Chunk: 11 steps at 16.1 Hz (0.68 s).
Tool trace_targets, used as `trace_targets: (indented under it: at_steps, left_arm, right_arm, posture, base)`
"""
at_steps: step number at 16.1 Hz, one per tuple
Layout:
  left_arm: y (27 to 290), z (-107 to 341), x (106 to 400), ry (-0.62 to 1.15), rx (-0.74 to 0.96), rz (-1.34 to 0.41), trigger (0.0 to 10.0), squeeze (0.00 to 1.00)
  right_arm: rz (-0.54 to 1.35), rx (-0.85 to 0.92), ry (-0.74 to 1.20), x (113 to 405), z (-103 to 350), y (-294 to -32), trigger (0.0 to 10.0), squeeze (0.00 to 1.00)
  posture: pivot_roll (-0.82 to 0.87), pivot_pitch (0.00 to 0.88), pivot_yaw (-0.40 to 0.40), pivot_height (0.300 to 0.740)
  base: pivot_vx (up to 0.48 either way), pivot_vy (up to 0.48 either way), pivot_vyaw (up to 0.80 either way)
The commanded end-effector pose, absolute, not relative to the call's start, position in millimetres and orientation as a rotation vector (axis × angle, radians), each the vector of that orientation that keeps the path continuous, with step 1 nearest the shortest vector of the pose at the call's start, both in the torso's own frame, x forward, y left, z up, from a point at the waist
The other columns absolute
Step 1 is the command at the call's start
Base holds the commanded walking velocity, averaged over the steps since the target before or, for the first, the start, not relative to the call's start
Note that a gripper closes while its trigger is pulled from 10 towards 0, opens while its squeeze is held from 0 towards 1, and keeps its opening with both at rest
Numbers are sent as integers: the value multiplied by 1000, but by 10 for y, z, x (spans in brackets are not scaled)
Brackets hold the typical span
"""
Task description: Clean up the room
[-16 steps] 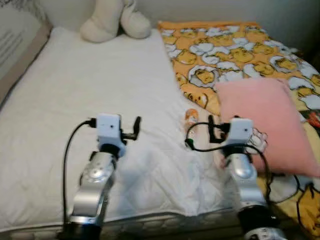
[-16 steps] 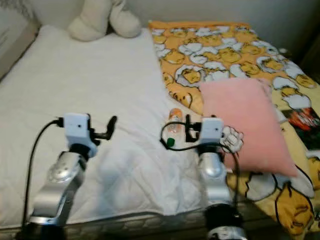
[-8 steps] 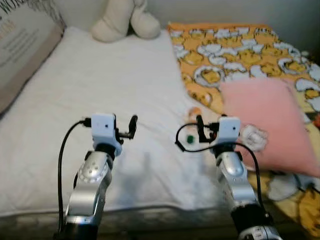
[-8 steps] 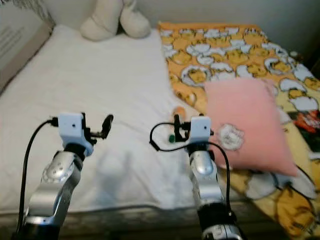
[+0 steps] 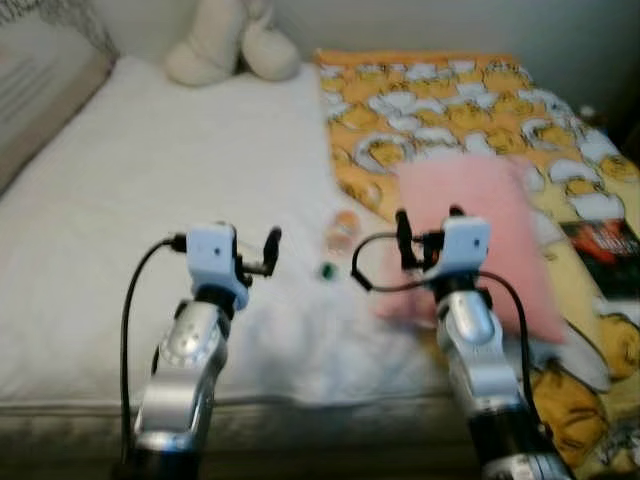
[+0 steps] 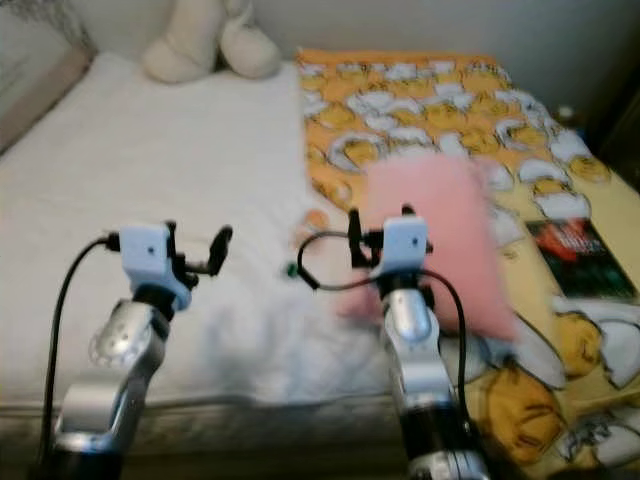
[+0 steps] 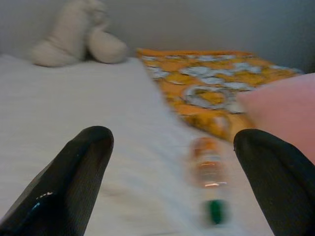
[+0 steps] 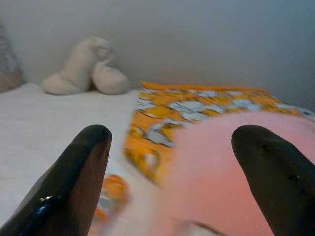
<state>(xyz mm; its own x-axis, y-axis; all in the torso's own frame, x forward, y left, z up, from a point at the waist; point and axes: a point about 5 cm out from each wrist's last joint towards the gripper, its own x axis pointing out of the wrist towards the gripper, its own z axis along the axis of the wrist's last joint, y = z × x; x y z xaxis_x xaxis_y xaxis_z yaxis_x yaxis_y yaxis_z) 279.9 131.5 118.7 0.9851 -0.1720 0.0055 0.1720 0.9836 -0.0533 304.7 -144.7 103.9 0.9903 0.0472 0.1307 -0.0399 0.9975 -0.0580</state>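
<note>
A bed (image 5: pixel 150 170) with a white cover runs back to a pale wall, a cream plush toy (image 5: pixel 232 42) at its far end and an orange patterned blanket (image 5: pixel 450 100) along the robot's right. The head views are blurred. A small bottle (image 7: pixel 209 169), orange-labelled with a green cap, lies on the cover beside a pink pillow (image 5: pixel 480 240), its label unreadable. Left gripper (image 7: pixel 172 191) and right gripper (image 8: pixel 170 182) hover with jaws apart, holding nothing. A dark book (image 6: pixel 580 258) lies on the blanket.

A bottle (image 5: pixel 342 232) lies on the bed (image 5: pixel 150 180) between the left gripper (image 5: pixel 272 250) and right gripper (image 5: pixel 428 226) — a pillow (image 5: pixel 490 220) beyond the right one, a plush toy (image 5: pixel 225 40) far ahead.
</note>
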Motion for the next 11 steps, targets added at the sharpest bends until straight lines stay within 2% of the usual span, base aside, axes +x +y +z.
trace_targets:
  at_steps: [1, 5, 11]
  left_arm:
    - [1276, 1232, 2826, -14, -45, -202, 10000, 0]
    - [1314, 1207, 2863, 4, -47, -190, 10000, 0]
    - [1346, 1203, 2935, 19, -38, -185, 10000, 0]
  right_arm:
    - [37, -53, -151, 3053, 1117, -1454, 10000, 0]
    - [39, -54, -146, 3030, 1111, -1453, 10000, 0]
    - [42, -55, -114, 3003, 1074, -1448, 10000, 0]
  posture:
    - [-24, 0, 20, 740]
    - [-30, 0, 26, 740]
    - [-42, 0, 33, 740]
  base:
    - [431, 0, 0]
    - [425, 0, 0]
    - [0, 0, 0]
